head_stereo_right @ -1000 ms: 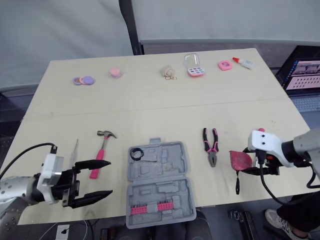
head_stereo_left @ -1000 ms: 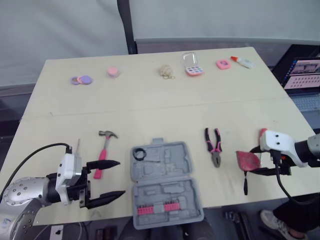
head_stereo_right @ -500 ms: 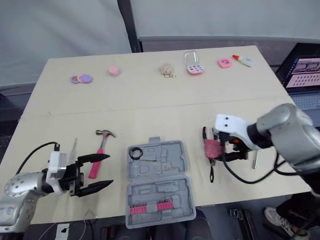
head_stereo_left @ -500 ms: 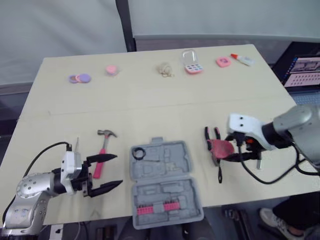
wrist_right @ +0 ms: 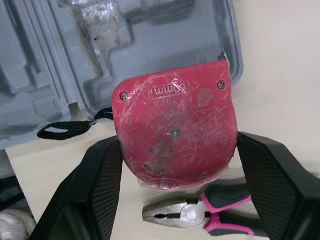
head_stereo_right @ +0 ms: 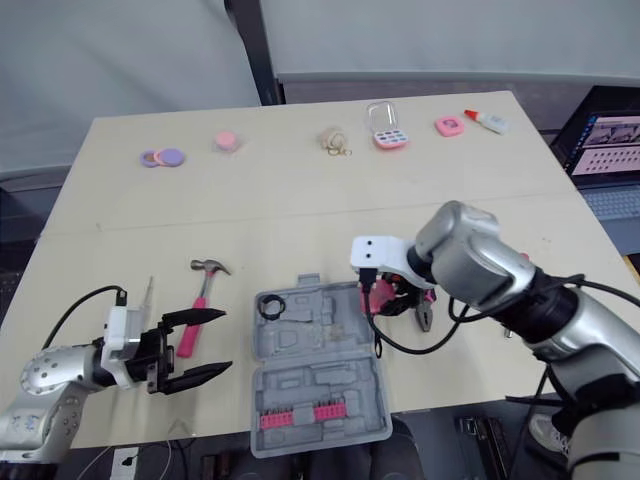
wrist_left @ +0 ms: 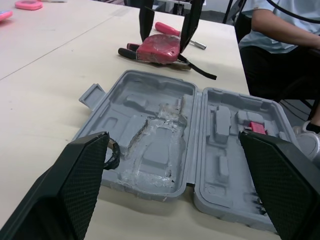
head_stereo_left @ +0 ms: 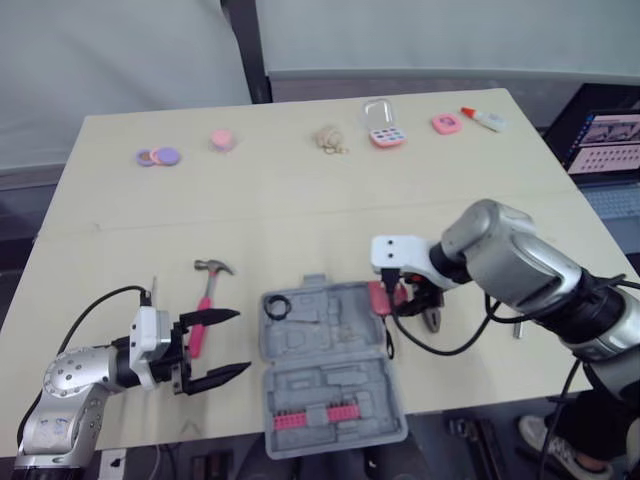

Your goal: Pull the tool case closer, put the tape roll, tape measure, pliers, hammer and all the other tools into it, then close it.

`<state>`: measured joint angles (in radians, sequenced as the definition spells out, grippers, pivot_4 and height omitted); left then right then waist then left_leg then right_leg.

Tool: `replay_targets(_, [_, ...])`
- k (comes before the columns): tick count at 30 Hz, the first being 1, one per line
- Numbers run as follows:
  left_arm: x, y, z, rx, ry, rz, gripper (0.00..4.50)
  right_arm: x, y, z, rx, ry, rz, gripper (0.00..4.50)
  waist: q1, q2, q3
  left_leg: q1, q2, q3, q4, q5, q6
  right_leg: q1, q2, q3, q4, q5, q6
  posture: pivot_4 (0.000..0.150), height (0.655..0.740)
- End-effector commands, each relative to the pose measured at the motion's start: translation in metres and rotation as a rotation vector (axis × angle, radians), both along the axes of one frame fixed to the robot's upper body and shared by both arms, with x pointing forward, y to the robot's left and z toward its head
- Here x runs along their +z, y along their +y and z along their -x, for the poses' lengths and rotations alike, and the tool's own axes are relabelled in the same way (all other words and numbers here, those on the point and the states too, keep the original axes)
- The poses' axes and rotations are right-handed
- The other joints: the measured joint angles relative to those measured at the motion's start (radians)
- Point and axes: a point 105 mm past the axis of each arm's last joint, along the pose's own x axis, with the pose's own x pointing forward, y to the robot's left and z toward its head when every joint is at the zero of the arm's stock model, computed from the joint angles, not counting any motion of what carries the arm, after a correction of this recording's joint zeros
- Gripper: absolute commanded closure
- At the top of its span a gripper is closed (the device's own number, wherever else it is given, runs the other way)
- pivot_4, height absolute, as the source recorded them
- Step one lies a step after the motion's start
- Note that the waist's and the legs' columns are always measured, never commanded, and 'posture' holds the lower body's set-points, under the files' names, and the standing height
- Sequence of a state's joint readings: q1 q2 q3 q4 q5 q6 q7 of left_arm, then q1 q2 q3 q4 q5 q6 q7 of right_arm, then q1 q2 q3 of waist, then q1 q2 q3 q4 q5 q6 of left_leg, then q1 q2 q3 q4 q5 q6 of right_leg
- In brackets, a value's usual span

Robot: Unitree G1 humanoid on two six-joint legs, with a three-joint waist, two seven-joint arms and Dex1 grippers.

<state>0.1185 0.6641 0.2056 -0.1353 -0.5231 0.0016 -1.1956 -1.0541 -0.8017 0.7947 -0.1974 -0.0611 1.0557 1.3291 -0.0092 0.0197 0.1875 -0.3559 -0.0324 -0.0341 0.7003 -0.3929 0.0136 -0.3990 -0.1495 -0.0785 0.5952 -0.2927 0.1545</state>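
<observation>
Right gripper [head_stereo_left: 394, 298] — clamped on scuffed red plastic tape measure [wrist_right: 175, 120], at right rim of open grey moulded-plastic tool case [head_stereo_left: 330, 372] | left gripper [head_stereo_left: 240, 341] — fingers spread, left of case, near pink-handled hammer [head_stereo_left: 205, 300]

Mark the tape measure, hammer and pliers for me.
tape measure [wrist_right: 175, 145], right wrist view, middle of its red body.
hammer [head_stereo_left: 208, 295], left eye view, pink handle.
pliers [wrist_right: 172, 214], right wrist view, metal nose.

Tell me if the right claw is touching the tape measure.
Touching. The right wrist view shows the right claw clamped against both sides of the red tape measure, with no gap.
</observation>
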Motion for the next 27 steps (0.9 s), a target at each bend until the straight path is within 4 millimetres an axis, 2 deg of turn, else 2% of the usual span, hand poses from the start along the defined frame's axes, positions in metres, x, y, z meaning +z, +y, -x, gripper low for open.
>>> replay_targets(1, [-0.002,0.003,0.001,0.004,-0.007,-0.01,0.0,0.003,0.012,-0.002,0.029,-0.036,0.036,1.45,-0.003,0.0,0.0,0.0,0.0,0.0,0.0,0.0,0.0,0.0,0.0,0.0,0.0,0.0,0.0,0.15,0.74])
replay_targets(10, [-0.005,0.0,0.002,0.014,-0.008,-0.005,0.0,-0.014,0.034,-0.007,0.062,-0.023,0.084,1.45,-0.023,-0.001,-0.001,0.0,-0.002,0.001,-0.001,0.0,0.0,-0.009,-0.002,-0.001,0.012,0.0,0.0,0.15,0.74])
replay_targets(15, [-0.005,-0.003,0.003,0.011,-0.005,-0.004,0.0,-0.023,0.037,-0.013,0.049,-0.033,0.106,1.45,-0.026,-0.001,-0.001,0.0,-0.002,0.001,-0.001,0.0,0.0,-0.011,-0.002,-0.001,0.015,0.0,0.0,0.15,0.74])
replay_targets(27, [-0.002,-0.013,0.002,0.017,-0.005,0.01,0.0,-0.022,0.048,-0.024,0.066,-0.064,0.118,1.45,-0.026,-0.002,-0.001,0.0,-0.002,0.001,-0.001,0.0,0.0,-0.011,-0.002,-0.001,0.015,0.0,-0.001,0.15,0.74])
